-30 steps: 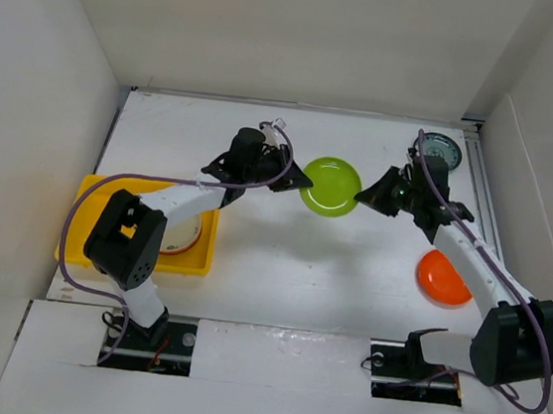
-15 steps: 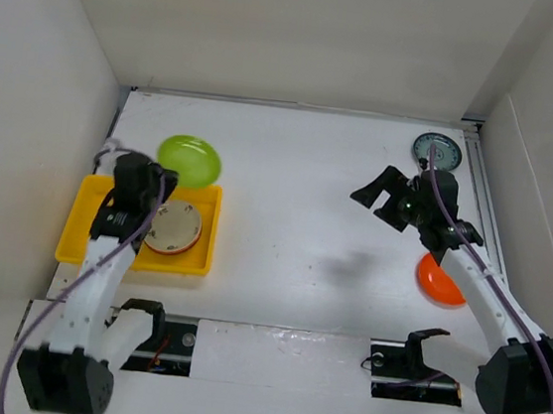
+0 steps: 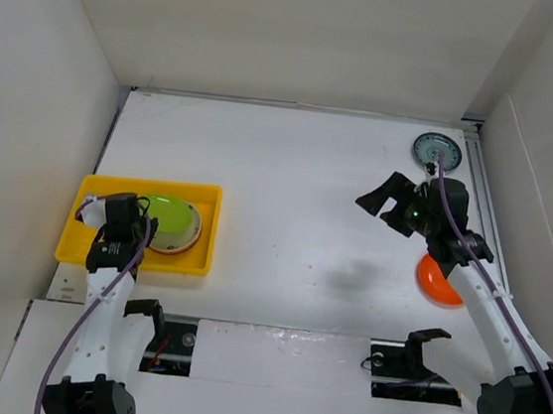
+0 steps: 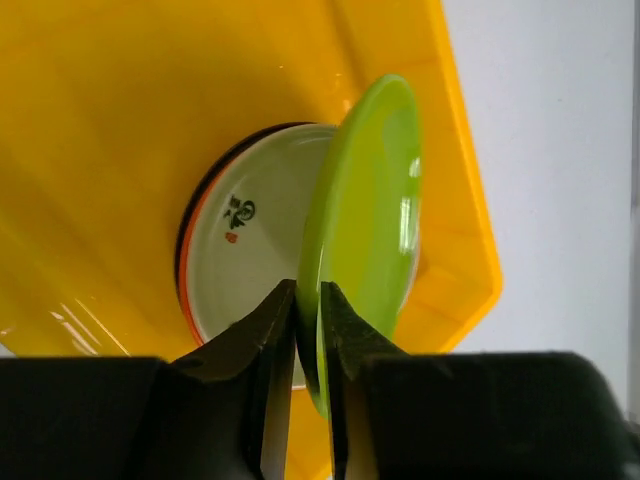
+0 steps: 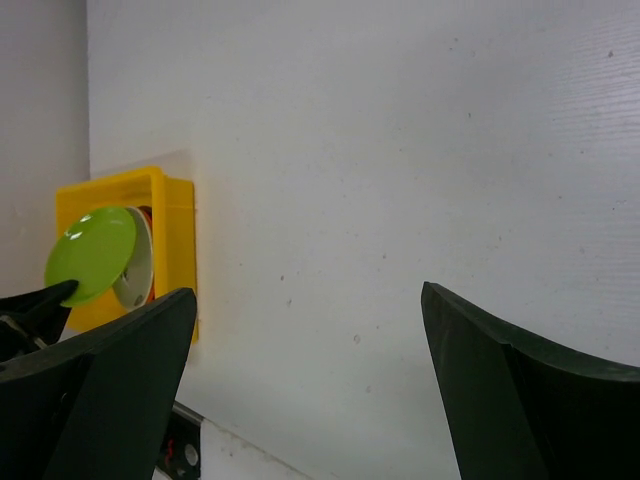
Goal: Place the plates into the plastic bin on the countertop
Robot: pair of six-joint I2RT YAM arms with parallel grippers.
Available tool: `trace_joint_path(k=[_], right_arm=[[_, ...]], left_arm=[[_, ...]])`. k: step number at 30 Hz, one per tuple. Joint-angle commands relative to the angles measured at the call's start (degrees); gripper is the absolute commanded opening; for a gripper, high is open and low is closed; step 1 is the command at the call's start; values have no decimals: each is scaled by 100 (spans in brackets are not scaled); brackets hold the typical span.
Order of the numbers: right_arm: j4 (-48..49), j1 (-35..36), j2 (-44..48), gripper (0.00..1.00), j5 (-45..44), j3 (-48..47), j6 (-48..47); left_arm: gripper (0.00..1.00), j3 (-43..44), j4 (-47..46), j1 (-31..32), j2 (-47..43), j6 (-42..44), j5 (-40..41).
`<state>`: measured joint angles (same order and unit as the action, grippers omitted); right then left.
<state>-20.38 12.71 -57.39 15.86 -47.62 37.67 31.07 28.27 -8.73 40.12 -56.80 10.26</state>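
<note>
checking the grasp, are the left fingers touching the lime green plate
Touching. The left wrist view shows the left fingers clamped on the lime green plate at its near rim.

The left arm (image 3: 94,316) and right arm (image 3: 490,306) are white links between blocky black joints, each trailing a thin purple cable (image 3: 57,362). The left hand (image 4: 308,300) and right hand (image 5: 308,292) are matt black, with wedge-shaped fingers (image 5: 110,390).

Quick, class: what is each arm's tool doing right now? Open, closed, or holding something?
Left tool: closed on the rim of the lime green plate.
Right tool: open, holding nothing.
</note>
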Motion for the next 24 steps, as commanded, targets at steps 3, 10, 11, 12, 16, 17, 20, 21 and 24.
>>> trace_joint_path(k=[3,10,11,12,16,17,20,21,24], right_arm=[[-80,-102,96,100,-12,-248,-128],[-212,-155,96,100,-65,-362,-128],[-212,-155,148,100,-65,-362,-128],[-273,-155,149,100,-65,-432,-128],[-414,-155,263,100,-118,-573,-128],[-466,-155,263,100,-118,-643,-128],[-467,-155,333,100,-118,-766,-128],[-467,-155,385,100,-57,-819,-76],[-528,-155,386,100,-4,-959,-23]], left_arm=[[71,136,-147,-15,-346,106,-296],[100,382,-68,599,-646,449,-858],[100,382,-67,801,-646,502,-1085],[100,382,-67,899,-707,555,-1201],[100,496,239,961,-891,696,-1659],[100,549,475,961,-961,696,-1659],[100,672,898,961,-1180,504,-1186],[100,725,1108,961,-1269,416,-1054],[100,700,885,961,-1750,213,-919]])
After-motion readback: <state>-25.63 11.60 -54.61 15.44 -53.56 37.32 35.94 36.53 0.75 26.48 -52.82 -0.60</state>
